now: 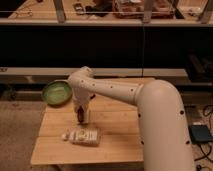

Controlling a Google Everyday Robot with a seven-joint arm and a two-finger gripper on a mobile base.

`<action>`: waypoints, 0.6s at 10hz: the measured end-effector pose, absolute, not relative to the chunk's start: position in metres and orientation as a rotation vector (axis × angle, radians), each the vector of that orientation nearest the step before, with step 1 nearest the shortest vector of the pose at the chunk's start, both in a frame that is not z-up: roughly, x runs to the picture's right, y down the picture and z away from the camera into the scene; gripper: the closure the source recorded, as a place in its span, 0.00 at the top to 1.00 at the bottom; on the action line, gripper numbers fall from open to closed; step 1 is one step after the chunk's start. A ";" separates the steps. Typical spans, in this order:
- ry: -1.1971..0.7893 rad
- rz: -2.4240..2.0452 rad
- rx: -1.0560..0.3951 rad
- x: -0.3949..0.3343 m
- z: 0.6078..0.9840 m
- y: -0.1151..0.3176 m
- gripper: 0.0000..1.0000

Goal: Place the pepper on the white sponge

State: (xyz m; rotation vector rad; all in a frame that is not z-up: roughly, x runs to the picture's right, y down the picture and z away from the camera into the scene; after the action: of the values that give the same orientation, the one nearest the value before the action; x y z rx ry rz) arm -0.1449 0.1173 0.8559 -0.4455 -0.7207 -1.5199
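We're looking down on a wooden surface point(115, 145) from the one camera view, and the big white arm point(130, 95) sweeps in from the lower right, bending at its elbow over the left half of the boards. The gripper point(81, 116) hangs straight down from there, just above the surface, pointing at the wood. We can see something small, dark and reddish at its tip, the pepper point(81, 118), though whether the fingers are clamped on it or standing apart we cannot tell. Just below and in front of the gripper lies a pale oblong thing, a bottle point(82, 135), flat on the boards, close to the tip but apart from it. Off at the surface's left corner sits a green bowl point(56, 92).
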 end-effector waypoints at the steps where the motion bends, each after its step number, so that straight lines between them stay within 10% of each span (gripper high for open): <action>1: -0.722 -1.521 -0.453 -0.145 0.857 0.118 0.35; 3: -0.726 -1.524 -0.461 -0.145 0.860 0.117 0.38; 6: -0.735 -1.533 -0.485 -0.146 0.860 0.117 0.68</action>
State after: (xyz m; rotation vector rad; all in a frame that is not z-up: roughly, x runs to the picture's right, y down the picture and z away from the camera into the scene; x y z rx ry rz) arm -0.1461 0.1167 0.8604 -0.4846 -0.7355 -1.5329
